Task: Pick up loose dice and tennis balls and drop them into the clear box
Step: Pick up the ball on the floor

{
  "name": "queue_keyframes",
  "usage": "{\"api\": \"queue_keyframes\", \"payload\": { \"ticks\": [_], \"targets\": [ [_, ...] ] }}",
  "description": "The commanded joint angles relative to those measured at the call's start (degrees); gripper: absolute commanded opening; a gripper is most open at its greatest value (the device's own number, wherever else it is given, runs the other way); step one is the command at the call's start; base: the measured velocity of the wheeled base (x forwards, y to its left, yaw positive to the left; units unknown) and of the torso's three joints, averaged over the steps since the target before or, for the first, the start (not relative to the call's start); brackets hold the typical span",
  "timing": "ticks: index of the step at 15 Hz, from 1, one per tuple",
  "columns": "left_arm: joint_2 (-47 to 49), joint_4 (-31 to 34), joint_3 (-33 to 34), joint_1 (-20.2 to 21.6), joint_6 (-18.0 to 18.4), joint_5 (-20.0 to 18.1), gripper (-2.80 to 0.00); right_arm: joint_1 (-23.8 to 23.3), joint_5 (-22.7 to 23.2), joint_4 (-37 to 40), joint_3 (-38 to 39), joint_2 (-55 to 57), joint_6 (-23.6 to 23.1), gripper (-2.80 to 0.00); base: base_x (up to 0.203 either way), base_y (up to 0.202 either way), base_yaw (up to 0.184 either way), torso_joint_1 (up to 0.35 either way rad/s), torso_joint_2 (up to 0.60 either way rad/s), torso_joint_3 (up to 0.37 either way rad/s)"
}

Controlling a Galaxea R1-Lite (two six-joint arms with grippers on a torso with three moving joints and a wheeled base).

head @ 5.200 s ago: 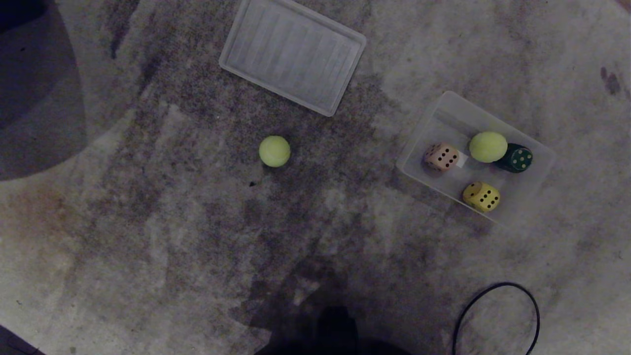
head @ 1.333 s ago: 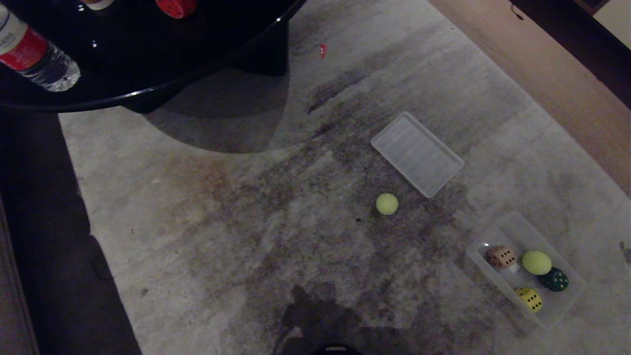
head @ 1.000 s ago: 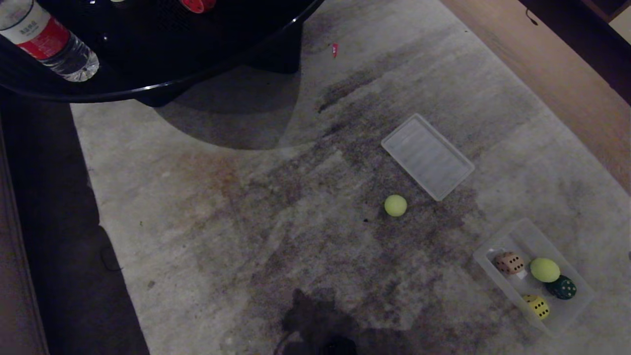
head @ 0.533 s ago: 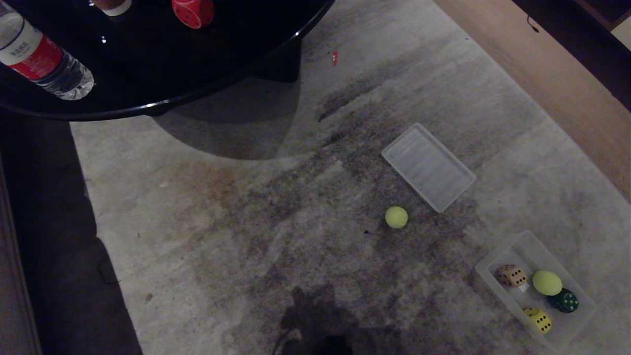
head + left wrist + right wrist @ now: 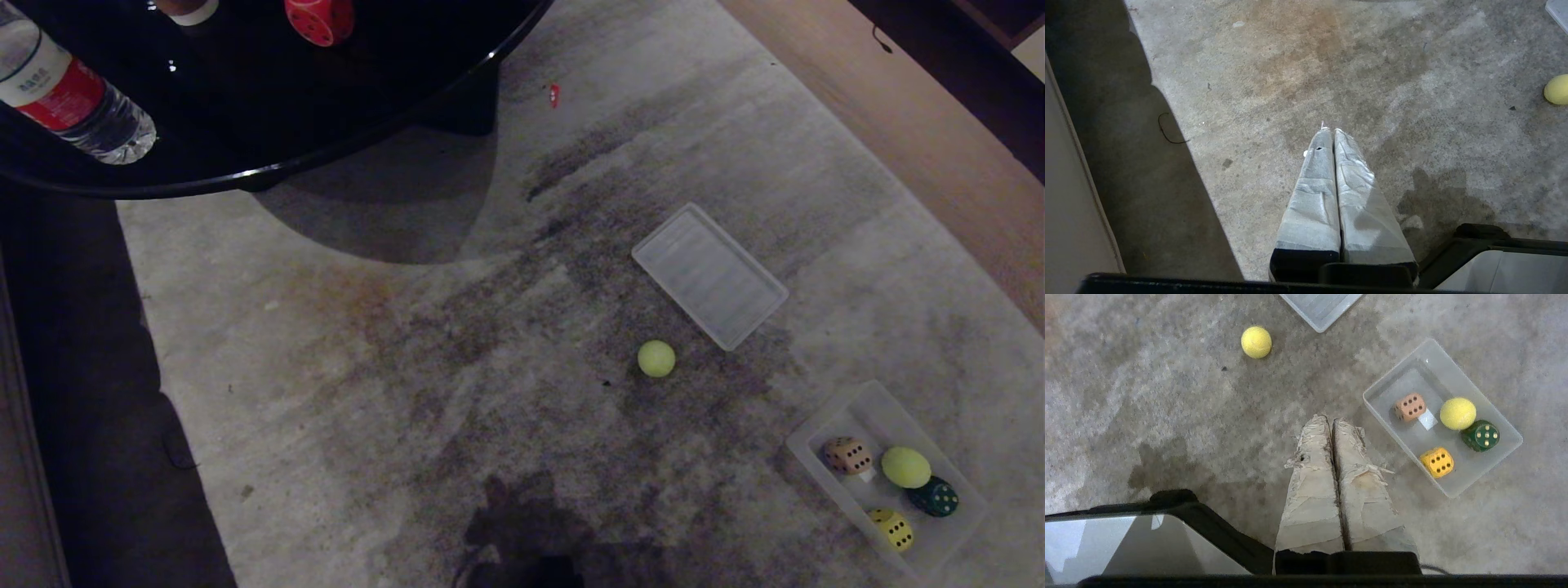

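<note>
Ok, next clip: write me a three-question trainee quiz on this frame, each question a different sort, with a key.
1. How many dice lie in the clear box?
2. True or false: the red die sits on the black table.
3. Which item lies loose on the carpet? A) yellow die B) tennis ball C) water bottle

Key: 1) Three: beige-pink, yellow, dark green. 2) True. 3) B; a second ball is already boxed.
</note>
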Motion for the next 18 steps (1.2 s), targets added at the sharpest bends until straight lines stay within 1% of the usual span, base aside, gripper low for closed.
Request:
{"api": "queue_keyframes", "payload": {
  "ticks": [1, 4, 6, 7, 9, 11, 13, 15, 18],
  "targets": [
    [0.1, 0.0, 0.1, 0.0, 0.0, 0.0, -2.8, -0.2, 0.0, 0.0, -3.2, 4.3, 0.1, -2.8, 0.0, 0.0, 0.0, 0.0, 0.0, 0.0],
    [0.1, 0.0, 0.1, 0.0, 0.0, 0.0, -2.8, -0.2, 0.2, -0.7, -10.2, 19.8, 0.8, -2.8, 0.0, 0.0, 0.0, 0.0, 0.0, 0.0],
    [0.1, 0.0, 0.1, 0.0, 0.0, 0.0, -2.8, 0.0, 0.8, -3.9, -14.4, 33.2, 3.3, -2.8, 0.0, 0.0, 0.0, 0.0, 0.0, 0.0],
    [0.1, 0.0, 0.1, 0.0, 0.0, 0.0, -2.8, 0.2, 1.2, -6.8, -15.7, 39.8, 4.5, -2.8, 0.0, 0.0, 0.0, 0.0, 0.0, 0.0],
    [0.1, 0.0, 0.1, 0.0, 0.0, 0.0, -2.8, 1.2, 1.9, -15.4, -17.7, 54.6, 7.0, -2.8, 0.0, 0.0, 0.0, 0.0, 0.0, 0.0],
    [0.1, 0.0, 0.1, 0.0, 0.0, 0.0, -2.8, 3.5, 2.2, -24.9, -20.4, 68.8, 9.8, -2.8, 0.0, 0.0, 0.0, 0.0, 0.0, 0.0],
    [0.1, 0.0, 0.1, 0.0, 0.0, 0.0, -2.8, 6.4, 2.4, -30.5, -25.8, 80.7, 12.8, -2.8, 0.0, 0.0, 0.0, 0.0, 0.0, 0.0],
    [0.1, 0.0, 0.1, 0.0, -0.1, 0.0, -2.8, 9.4, 2.4, -33.9, -33.3, 91.5, 15.5, -2.8, 0.0, 0.0, 0.0, 0.0, 0.0, 0.0],
    [0.1, 0.0, 0.1, 0.0, -0.1, 0.0, -2.8, 13.0, 2.5, -36.1, -43.6, 104.8, 17.4, -2.8, 0.0, 0.0, 0.0, 0.0, 0.0, 0.0]
  ]
}}
